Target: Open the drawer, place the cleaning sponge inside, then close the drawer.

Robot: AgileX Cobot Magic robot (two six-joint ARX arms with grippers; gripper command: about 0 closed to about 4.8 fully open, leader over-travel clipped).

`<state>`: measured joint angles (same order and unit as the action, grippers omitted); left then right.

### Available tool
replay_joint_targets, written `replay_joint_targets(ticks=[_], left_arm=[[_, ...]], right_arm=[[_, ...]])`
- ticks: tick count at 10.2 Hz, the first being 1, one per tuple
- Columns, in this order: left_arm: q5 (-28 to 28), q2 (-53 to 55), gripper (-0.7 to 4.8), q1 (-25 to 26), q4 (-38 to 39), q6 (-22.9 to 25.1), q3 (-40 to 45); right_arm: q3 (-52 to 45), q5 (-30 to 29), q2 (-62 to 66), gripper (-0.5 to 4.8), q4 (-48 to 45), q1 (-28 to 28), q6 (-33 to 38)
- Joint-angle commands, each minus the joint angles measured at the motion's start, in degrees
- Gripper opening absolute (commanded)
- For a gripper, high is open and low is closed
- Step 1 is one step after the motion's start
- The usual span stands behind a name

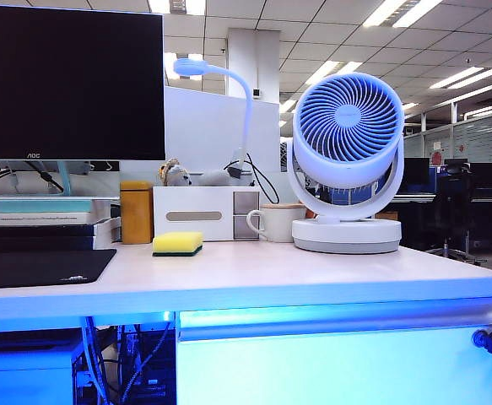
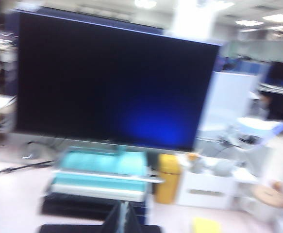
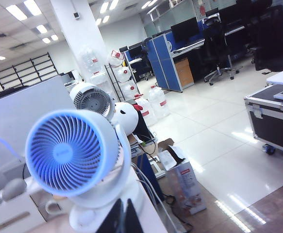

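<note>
Opening step, not yet begun: the drawer (image 1: pixel 338 359) sits shut under the worktop's front edge, the cleaning sponge (image 1: pixel 178 243) mid-worktop. Left gripper (image 2: pixel 124 218) and right gripper (image 3: pixel 124 219) have jaws closed, empty; next, reach the knob (image 1: pixel 489 340).

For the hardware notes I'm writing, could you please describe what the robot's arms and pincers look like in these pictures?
Little shows. The exterior view has no arm in it. Each wrist view shows only fingertips at the frame's edge: the left pincer and the right pincer both end in dark, flat, tapered fingers pressed together. No cables, markings or arm links are visible.
</note>
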<state>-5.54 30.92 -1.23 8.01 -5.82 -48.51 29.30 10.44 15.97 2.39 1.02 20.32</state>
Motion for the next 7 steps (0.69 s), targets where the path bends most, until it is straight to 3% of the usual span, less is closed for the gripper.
replay_joint_targets(ticks=[1, 2, 5, 6, 7], left_arm=[[10.97, 10.51, -0.05, -0.87, 8.96, 2.16, -13.09], [12.31, 13.14, -0.05, -2.47, 10.84, 2.47, -16.44], [12.41, 17.14, -0.05, -10.03, 11.67, 2.56, -21.31], [11.98, 19.37, -0.05, -18.38, 12.63, 4.52, -23.26], [11.76, 20.41, -0.05, -22.49, 14.62, 5.99, -24.17]], right_arm=[[2.97, -1.36, 7.10, -0.04, -3.63, -0.07, 5.99], [4.26, -3.32, 10.05, -0.04, -3.63, -0.07, 9.75], [7.32, -8.63, 16.66, -0.04, -3.74, -0.13, 11.21], [9.84, -11.30, 21.38, -0.04, -3.69, -0.15, 13.40], [10.95, -13.09, 23.10, -0.04, -3.69, -0.17, 14.43]])
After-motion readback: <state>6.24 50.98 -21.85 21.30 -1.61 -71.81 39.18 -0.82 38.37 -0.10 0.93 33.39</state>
